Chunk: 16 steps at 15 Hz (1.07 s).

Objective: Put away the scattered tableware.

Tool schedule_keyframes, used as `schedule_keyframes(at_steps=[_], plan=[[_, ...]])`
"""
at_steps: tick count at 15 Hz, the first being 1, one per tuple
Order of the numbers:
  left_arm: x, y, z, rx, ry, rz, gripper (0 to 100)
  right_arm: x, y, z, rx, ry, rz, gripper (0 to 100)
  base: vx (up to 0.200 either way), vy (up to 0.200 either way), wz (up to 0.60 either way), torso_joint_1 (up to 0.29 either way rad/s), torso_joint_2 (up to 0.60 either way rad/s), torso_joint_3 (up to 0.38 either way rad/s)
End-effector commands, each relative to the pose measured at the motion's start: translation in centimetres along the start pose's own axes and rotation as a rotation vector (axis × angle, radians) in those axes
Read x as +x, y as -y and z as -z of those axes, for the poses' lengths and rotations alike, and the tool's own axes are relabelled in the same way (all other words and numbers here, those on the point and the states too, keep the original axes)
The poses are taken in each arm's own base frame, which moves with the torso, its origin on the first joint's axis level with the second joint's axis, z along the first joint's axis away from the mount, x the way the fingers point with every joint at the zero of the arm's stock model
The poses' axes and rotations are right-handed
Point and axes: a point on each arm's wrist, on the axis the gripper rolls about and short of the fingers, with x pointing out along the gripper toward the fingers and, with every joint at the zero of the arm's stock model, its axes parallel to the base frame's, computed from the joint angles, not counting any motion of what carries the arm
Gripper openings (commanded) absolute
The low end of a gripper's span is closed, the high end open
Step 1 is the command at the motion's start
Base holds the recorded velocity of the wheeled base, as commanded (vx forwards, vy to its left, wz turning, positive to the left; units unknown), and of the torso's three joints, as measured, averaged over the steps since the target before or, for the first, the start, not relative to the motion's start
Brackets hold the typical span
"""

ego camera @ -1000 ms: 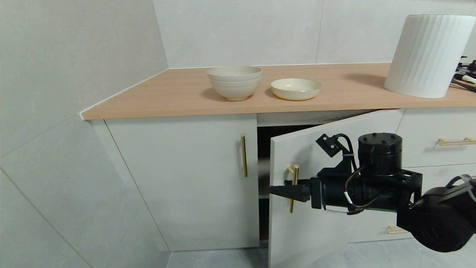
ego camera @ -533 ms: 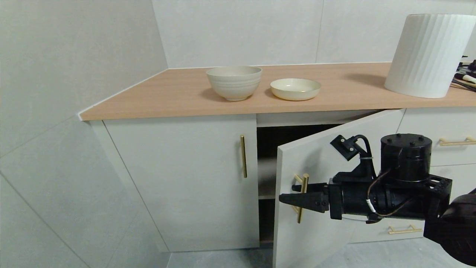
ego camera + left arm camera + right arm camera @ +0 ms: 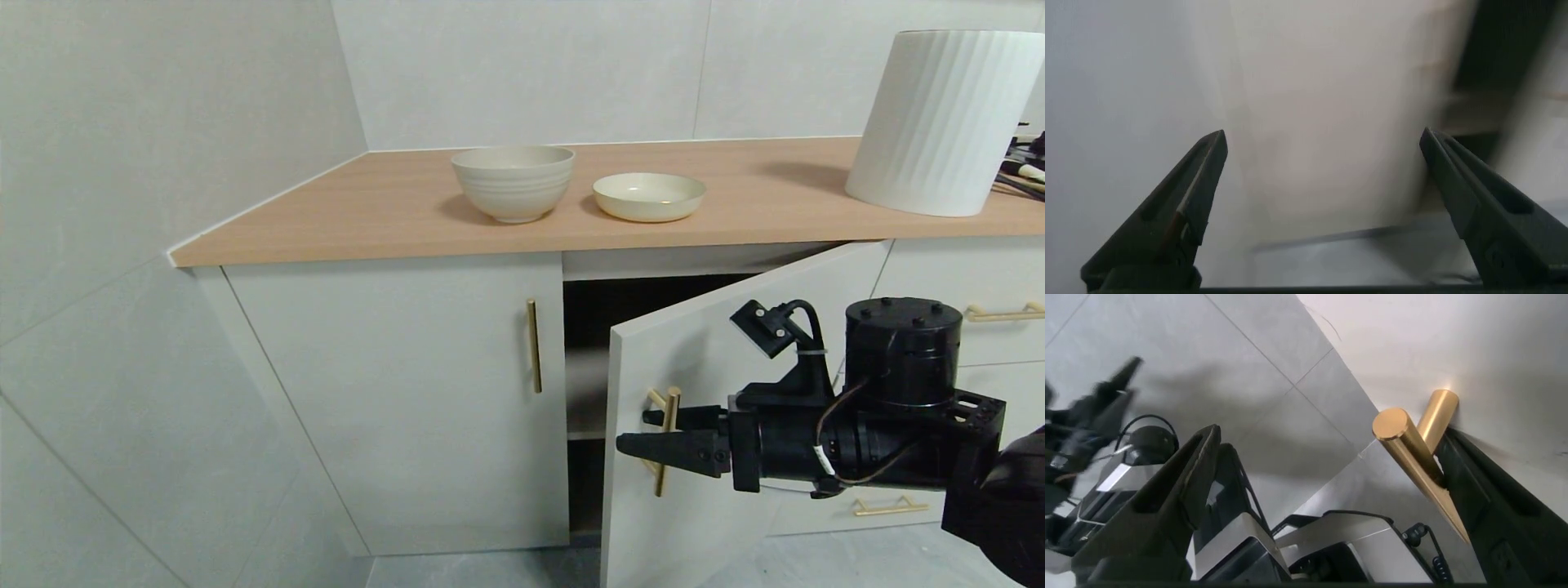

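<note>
A ribbed beige bowl and a shallow cream plate stand side by side on the wooden countertop. Below them the right cabinet door hangs partly open. My right gripper is at that door's brass handle, open, with one finger on each side of the bar. In the right wrist view the handle lies against one finger of the right gripper. The left gripper is open with nothing between its fingers, facing a pale surface.
A tall white ribbed cylinder stands on the counter at the right. The left cabinet door is closed, with its own brass handle. A shelf shows in the dark opening. Drawers with brass pulls lie to the right.
The right cabinet door has swung further open. My right gripper moved right and slightly down with the handle between its fingers.
</note>
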Motion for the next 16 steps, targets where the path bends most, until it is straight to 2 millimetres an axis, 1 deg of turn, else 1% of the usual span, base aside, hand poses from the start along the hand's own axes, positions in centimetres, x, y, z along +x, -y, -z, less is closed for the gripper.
schedule_keyframes(at_steps=[1,2,3,4,5,6,7,9,11,12,14,16], plan=[[-0.4,0.5,-3.8,-0.013,-0.028,0.212,100,0.0,0.0,0.1,0.002,-0.005,-0.004,100,0.000,0.000,0.00,0.000,0.00,0.000],[0.2,0.5,-5.7,-0.029,-0.060,0.293,100,0.0,0.0,0.1,0.002,-0.005,-0.004,100,0.000,0.000,0.00,0.000,0.00,0.000],[1.4,0.2,-7.7,-0.044,-0.094,0.327,100,0.0,-0.1,0.0,0.000,-0.003,-0.005,100,0.000,0.000,0.00,0.000,0.00,0.000],[2.9,-0.1,-9.2,-0.060,-0.133,0.332,100,0.0,-0.1,0.0,-0.001,-0.002,-0.005,100,0.000,0.000,0.00,0.000,0.00,0.000],[4.8,-0.6,-10.7,-0.076,-0.180,0.334,100,0.0,-0.1,0.0,-0.003,0.001,-0.006,100,0.000,0.000,0.00,0.000,0.00,0.000],[6.9,-1.1,-11.6,-0.096,-0.232,0.336,100,0.0,-0.2,-0.1,-0.007,0.007,-0.009,100,0.000,0.000,0.00,0.000,0.00,0.000],[8.8,-1.5,-11.9,-0.111,-0.281,0.347,100,0.0,-0.2,-0.1,-0.008,0.009,-0.008,100,0.000,0.000,0.00,0.000,0.00,0.000],[12.7,-2.1,-11.1,-0.130,-0.370,0.381,100,0.0,-0.2,-0.1,-0.008,0.008,-0.010,100,0.000,0.000,0.00,0.000,0.00,0.000],[14.9,-2.4,-9.8,-0.154,-0.436,0.390,100,-0.1,-0.2,-0.1,-0.007,0.008,-0.008,100,0.000,0.000,0.00,0.000,0.00,0.000],[16.6,-2.4,-8.4,-0.170,-0.486,0.413,100,-0.1,-0.1,0.0,-0.006,0.007,-0.007,100,0.000,0.000,0.00,0.000,0.00,0.000],[17.6,-2.5,-6.9,-0.186,-0.527,0.411,100,-0.1,-0.2,-0.2,-0.018,0.021,-0.012,100,0.000,0.000,0.00,0.000,0.00,0.000],[17.6,-2.2,-6.5,-0.190,-0.544,0.430,100,-0.1,-0.2,-0.2,-0.022,0.026,-0.014,100,0.000,0.000,0.00,0.000,0.00,0.000]])
